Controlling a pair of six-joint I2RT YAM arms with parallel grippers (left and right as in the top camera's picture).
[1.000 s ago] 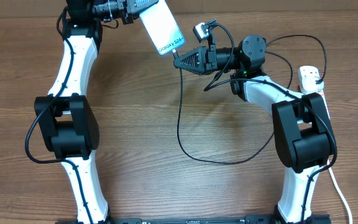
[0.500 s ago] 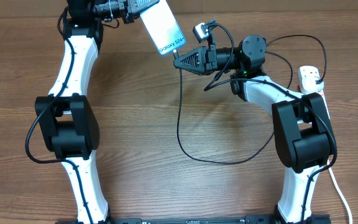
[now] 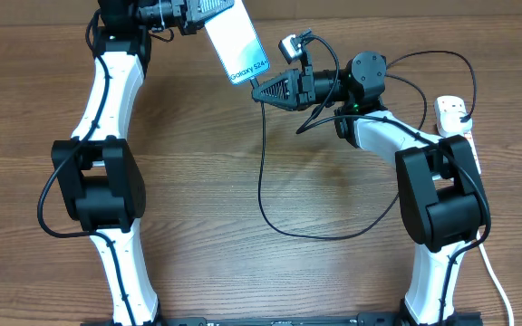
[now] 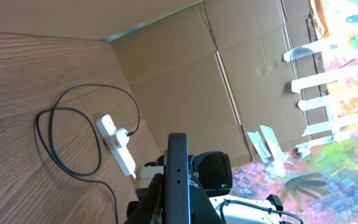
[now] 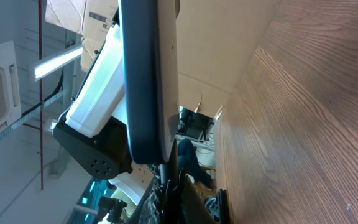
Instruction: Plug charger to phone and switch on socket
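My left gripper (image 3: 198, 11) is shut on the phone (image 3: 237, 43) and holds it in the air at the back, glowing screen up, its "Galaxy" end toward my right gripper (image 3: 255, 90). My right gripper is shut on the charger's connector tip, right at the phone's lower end. The thin black cable (image 3: 263, 172) hangs down and loops over the table. In the left wrist view the phone is seen edge-on (image 4: 178, 180). In the right wrist view the phone's end (image 5: 148, 81) sits just above my fingers (image 5: 169, 186). The white socket (image 3: 453, 116) lies at the far right, the black plug in it (image 4: 122, 132).
A cardboard wall (image 4: 185, 74) stands behind the table. The socket's white cord (image 3: 495, 281) runs down the right edge. Both arms stretch along the table's left and right sides.
The phone has shifted slightly toward the front. My right gripper has stayed still with the connector.
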